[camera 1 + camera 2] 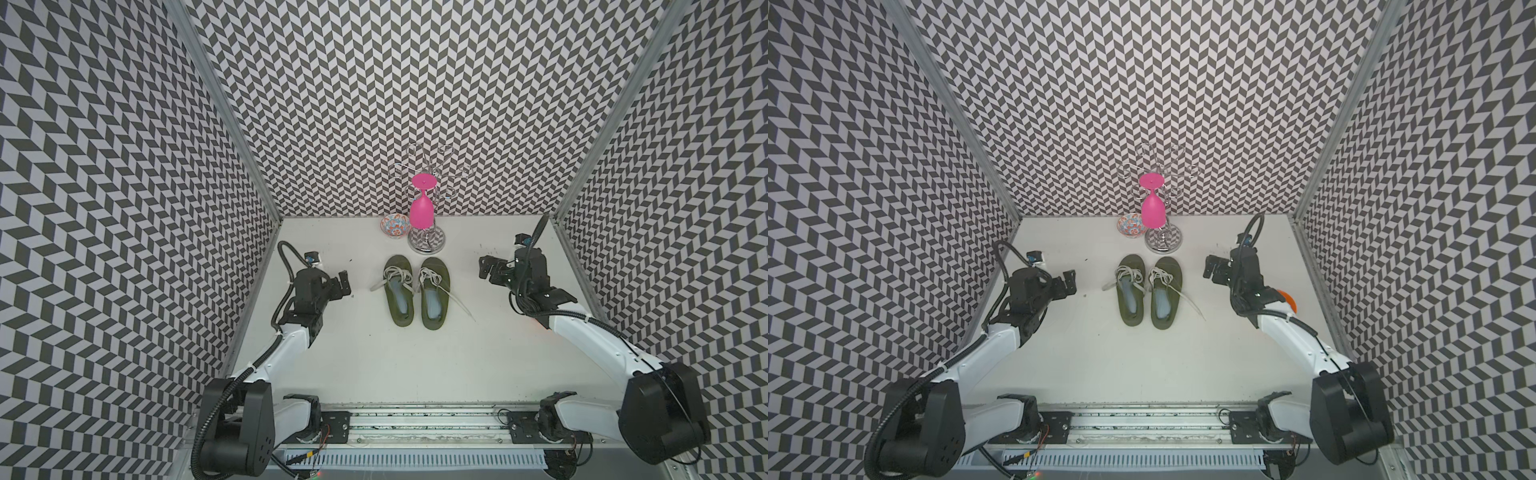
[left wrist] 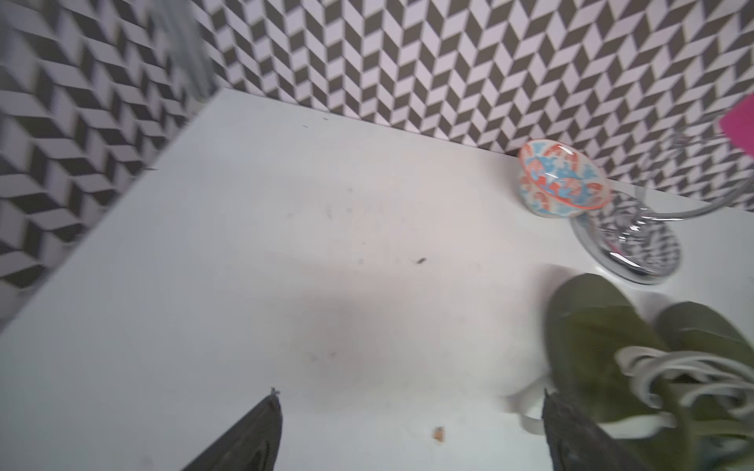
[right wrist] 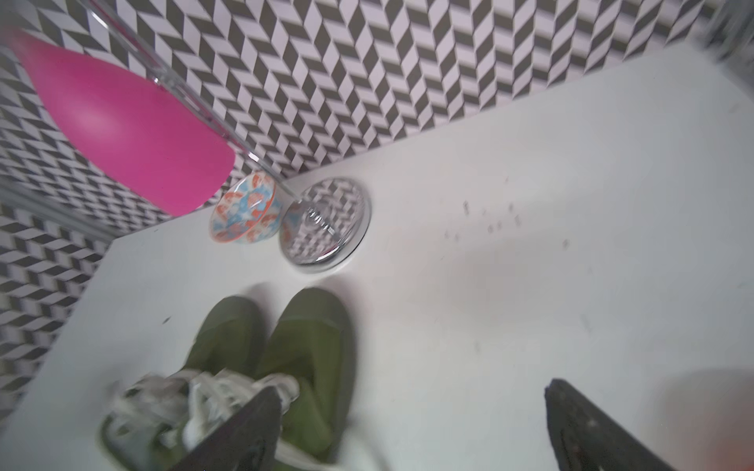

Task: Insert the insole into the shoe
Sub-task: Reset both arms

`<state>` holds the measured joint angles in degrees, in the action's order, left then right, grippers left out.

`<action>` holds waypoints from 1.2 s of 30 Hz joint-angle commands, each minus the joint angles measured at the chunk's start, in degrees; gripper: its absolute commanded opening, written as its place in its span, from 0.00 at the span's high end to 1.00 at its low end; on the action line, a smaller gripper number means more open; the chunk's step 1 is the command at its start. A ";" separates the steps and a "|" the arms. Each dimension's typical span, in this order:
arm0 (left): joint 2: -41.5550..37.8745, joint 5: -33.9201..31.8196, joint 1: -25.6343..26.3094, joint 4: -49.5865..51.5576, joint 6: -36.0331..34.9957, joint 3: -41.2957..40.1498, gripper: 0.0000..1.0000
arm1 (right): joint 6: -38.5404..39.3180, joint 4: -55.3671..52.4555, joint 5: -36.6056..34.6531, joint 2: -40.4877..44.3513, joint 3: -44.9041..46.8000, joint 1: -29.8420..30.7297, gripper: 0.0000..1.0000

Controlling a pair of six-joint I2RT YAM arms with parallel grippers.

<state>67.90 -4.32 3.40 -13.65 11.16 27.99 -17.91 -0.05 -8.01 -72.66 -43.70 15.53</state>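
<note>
Table (image 1: 374, 361) with shoe pair; insertion judged finished.
Left pincer (image 1: 344, 284) and right pincer (image 1: 484, 269) are spread, empty, flanking left shoe (image 1: 397, 266) and right shoe (image 1: 434, 266) mid-table; a pale insole (image 1: 401, 301) is seen inside each. Only retreat appears called for next.

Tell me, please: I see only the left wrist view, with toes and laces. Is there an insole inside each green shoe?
Observer: Yes. In a top view a pale insole lies inside the shoe nearer the left gripper.
Operator: And the other shoe?
Observer: It holds a second pale insole too.
Operator: Where is the right gripper?
Observer: The right gripper is open, empty, apart from both shoes.
</note>
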 commanded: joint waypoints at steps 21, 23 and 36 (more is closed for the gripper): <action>20.91 -4.84 -1.69 -57.58 -9.56 -13.58 0.00 | 18.41 81.49 5.98 -17.41 33.24 -13.38 0.00; 21.48 -5.77 -1.23 -60.25 -9.89 -14.33 0.00 | 17.51 77.40 4.00 -16.43 31.89 -13.45 0.00; 21.13 -5.88 -1.20 -59.25 -9.76 -14.08 0.00 | 18.24 70.51 4.17 -15.82 28.09 -13.33 0.00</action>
<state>89.14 -9.43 2.00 -71.11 1.50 13.13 -0.67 67.68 -4.21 -88.90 -15.16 2.33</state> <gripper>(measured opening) 0.992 0.998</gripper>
